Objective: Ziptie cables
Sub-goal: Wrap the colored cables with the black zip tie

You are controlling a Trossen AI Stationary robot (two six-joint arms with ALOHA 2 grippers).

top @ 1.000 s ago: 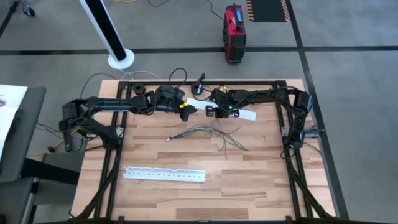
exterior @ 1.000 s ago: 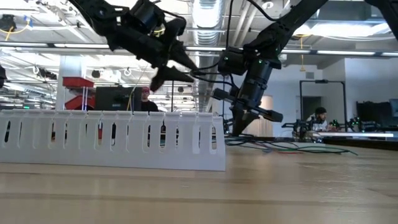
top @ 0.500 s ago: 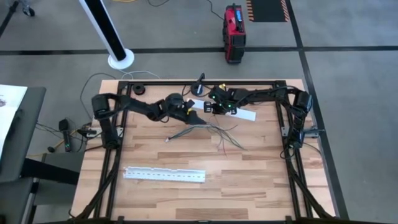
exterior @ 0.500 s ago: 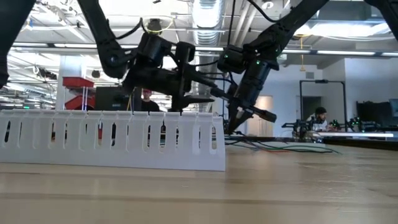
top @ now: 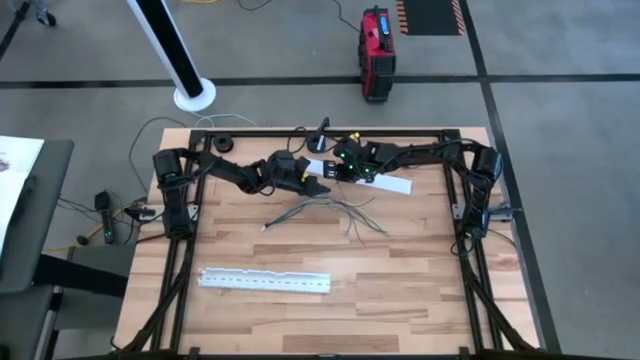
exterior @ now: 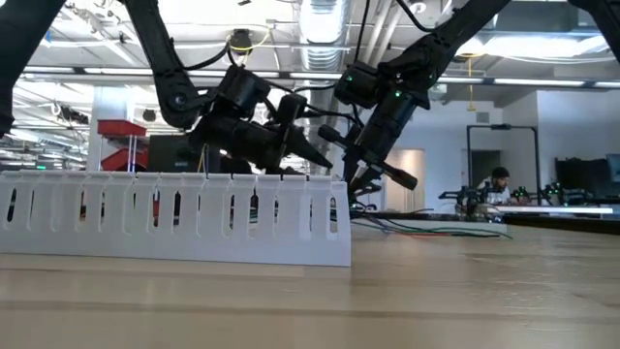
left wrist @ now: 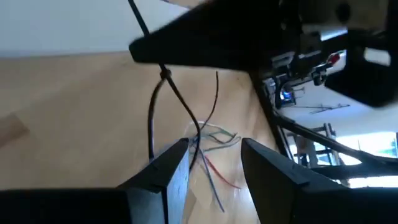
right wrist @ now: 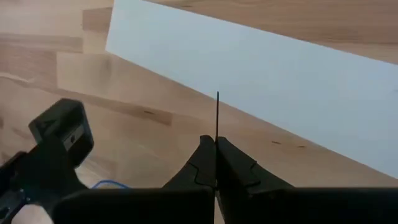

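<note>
The cables (top: 330, 208), a straggly bunch of thin grey, green and red wires, lie on the wooden table near its middle and also show in the left wrist view (left wrist: 214, 137). A thin black ziptie (left wrist: 165, 74) runs down to the bunch. My right gripper (top: 337, 172) hangs just beyond the bunch's far side, shut on that ziptie. My left gripper (top: 312, 184) is close beside it on the left, tipped down toward the bunch, its fingers (left wrist: 171, 168) open with wires showing in the gap beyond them. My right gripper pinches the thin black ziptie (right wrist: 217, 134) between its two fingertips. The strand runs along the fingers, and a short straight end (right wrist: 217, 106) sticks out past the tips. It is clear of the table there.
One long white perforated strip (top: 265, 280) lies near the table's front edge and fills the low view's foreground (exterior: 174, 218). A second white strip (top: 388, 184) lies at the back, under my right gripper. A red case (top: 377, 40) and a white pole base (top: 194, 96) stand on the floor beyond.
My left arm has swung its elbow in, and its gripper has come down and tipped toward the bunch, next to my right gripper. My right gripper has gone a little toward the far left and up. The bunch has been drawn slightly toward the far left.
</note>
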